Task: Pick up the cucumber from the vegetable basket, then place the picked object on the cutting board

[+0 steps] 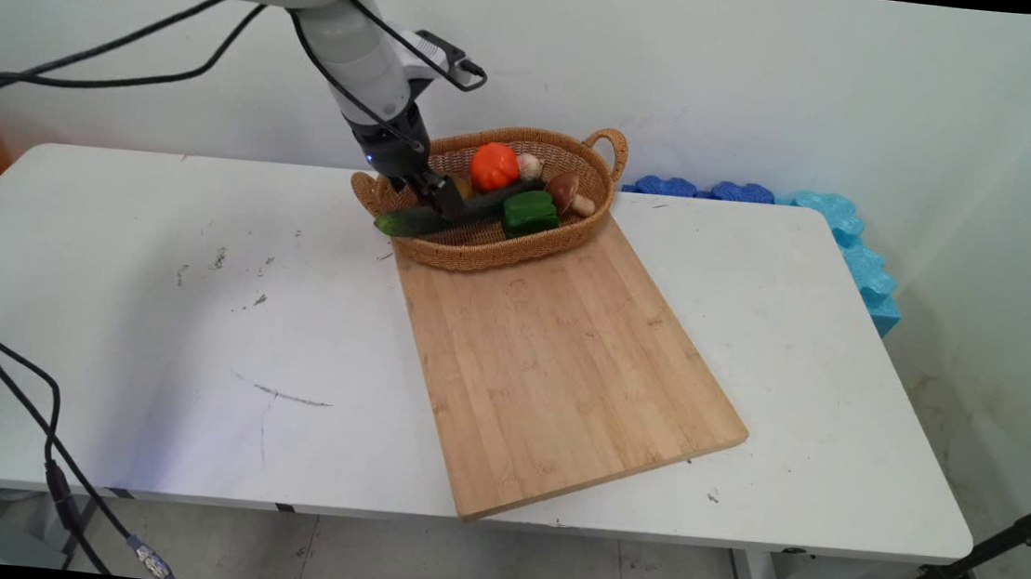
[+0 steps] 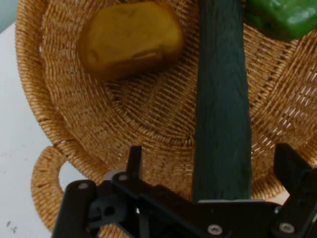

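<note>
End effector (image 2: pixel 210 171) straddles long dark-green cucumber (image 2: pixel 221 99).

The white robot arm (image 1: pixel 350 42) comes in from the upper left and bends down at its wrist. Thin black cables (image 1: pixel 126 50) hang off it. At its end sits the black two-finger gripper (image 1: pixel 442 197), pointing down and a little to the right. Seen from the hand, the gripper (image 2: pixel 213 156) has its two fingers (image 2: pixel 134 159) spread wide apart, with a big gap between them. Neither finger is pressing on anything.
</note>
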Controlling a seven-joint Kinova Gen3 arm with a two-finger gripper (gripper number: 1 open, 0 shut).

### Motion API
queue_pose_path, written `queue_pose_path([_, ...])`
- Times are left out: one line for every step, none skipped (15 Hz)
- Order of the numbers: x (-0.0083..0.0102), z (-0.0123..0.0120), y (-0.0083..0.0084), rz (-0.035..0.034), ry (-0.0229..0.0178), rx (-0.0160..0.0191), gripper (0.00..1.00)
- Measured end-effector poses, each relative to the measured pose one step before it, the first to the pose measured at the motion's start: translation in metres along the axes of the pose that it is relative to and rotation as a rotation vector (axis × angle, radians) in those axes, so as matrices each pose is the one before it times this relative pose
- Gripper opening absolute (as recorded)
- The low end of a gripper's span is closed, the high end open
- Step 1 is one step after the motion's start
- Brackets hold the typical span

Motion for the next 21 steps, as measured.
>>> queue_pose_path([0.00121, 0.00337, 0.00101, -0.00254, -0.00433, 0.00206, 1.00])
queue_pose_path([0.00088, 0.00248, 0.00072, -0.00246, -0.00236, 0.00134, 1.00])
queue_pose_path([0.00066, 0.00154, 0.00058, -0.00127, -0.00125, 0.00075, 0.00])
queue_pose_path([0.00122, 0.00231, 0.00134, -0.00036, -0.00125, -0.00039, 0.00])
queue_pose_path([0.00073, 0.00168, 0.00102, -0.00022, -0.00115, -0.00085, 0.00])
queue_pose_path([0.00036, 0.00085, 0.00082, 0.00048, -0.00080, -0.00081, 0.00])
queue_pose_path([0.00042, 0.00106, 0.00112, 0.00073, -0.00129, -0.00141, 0.00])
queue_pose_path([0.00022, 0.00028, 0.00147, 0.00214, -0.00064, -0.00160, 0.00])
queue_pose_path([0.00030, -0.00032, 0.00097, 0.00243, 0.00092, -0.00150, 0.00])
queue_pose_path([0.00084, -0.00083, 0.00083, 0.00354, 0.00232, -0.00153, 0.00])
queue_pose_path([0.00130, -0.00282, 0.00019, 0.00396, 0.00562, -0.00061, 0.00])
queue_pose_path([0.00154, -0.00433, -0.00026, 0.00447, 0.00754, 0.00013, 0.00])
queue_pose_path([0.00157, -0.00418, -0.00038, 0.00344, 0.00721, 0.00012, 0.00])
queue_pose_path([0.00184, -0.00575, -0.00053, 0.00436, 0.00927, -0.00008, 0.00])
queue_pose_path([0.00275, -0.00916, -0.00071, 0.00631, 0.01404, -0.00082, 0.00])
queue_pose_path([0.00158, -0.00654, -0.00036, 0.00385, 0.00971, -0.00169, 0.00])
queue_pose_path([0.00210, -0.01032, -0.00036, 0.00737, 0.01428, -0.00341, 0.00])
queue_pose_path([0.00216, -0.01379, -0.00006, 0.00969, 0.01853, -0.00605, 0.00])
queue_pose_path([0.00125, -0.01295, 0.00049, 0.01055, 0.01645, -0.00793, 0.00])
queue_pose_path([0.00101, -0.01577, 0.00110, 0.01332, 0.02005, -0.01192, 0.00])
queue_pose_path([0.00020, -0.01606, 0.00208, 0.01576, 0.01992, -0.01517, 0.00])
